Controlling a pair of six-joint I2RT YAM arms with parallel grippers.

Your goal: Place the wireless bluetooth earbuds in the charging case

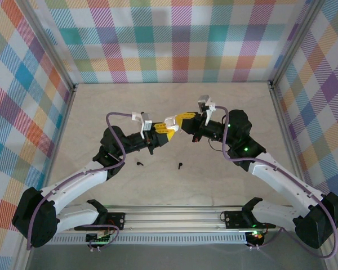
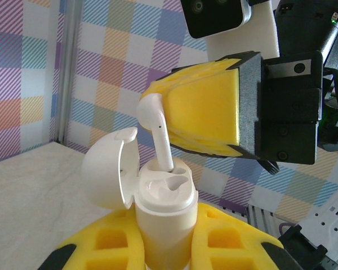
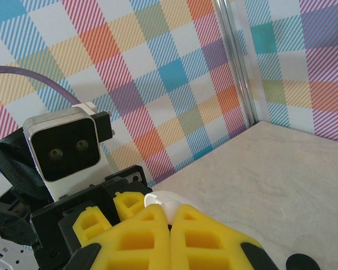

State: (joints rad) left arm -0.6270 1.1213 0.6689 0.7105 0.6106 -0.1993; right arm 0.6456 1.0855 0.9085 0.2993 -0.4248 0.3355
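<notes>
The left gripper (image 1: 161, 134) and the right gripper (image 1: 183, 120) meet tip to tip above the middle of the worktop (image 1: 242, 188), both lifted clear of it.

The left gripper's yellow jaws pinch the lower body of a white charging case (image 2: 163, 216), one jaw on each side, and hold it upright. Its lid (image 2: 107, 174) is swung open to the left in the left wrist view, still hinged to the case.

The right gripper's jaws are pressed together on the head of a white earbud (image 2: 156, 126). The earbud hangs stem down and slightly tilted. The lower end of its stem sits in the far slot of the case, while its head stands well above the case's rim. In the right wrist view only a small white part of the case shows at the jaw tips.

A black earbud (image 1: 139, 164) lies on the worktop near the left arm. A second black earbud (image 1: 179, 166) lies to its right, well apart from it. Both are nearer the arm bases than the grippers are.
</notes>
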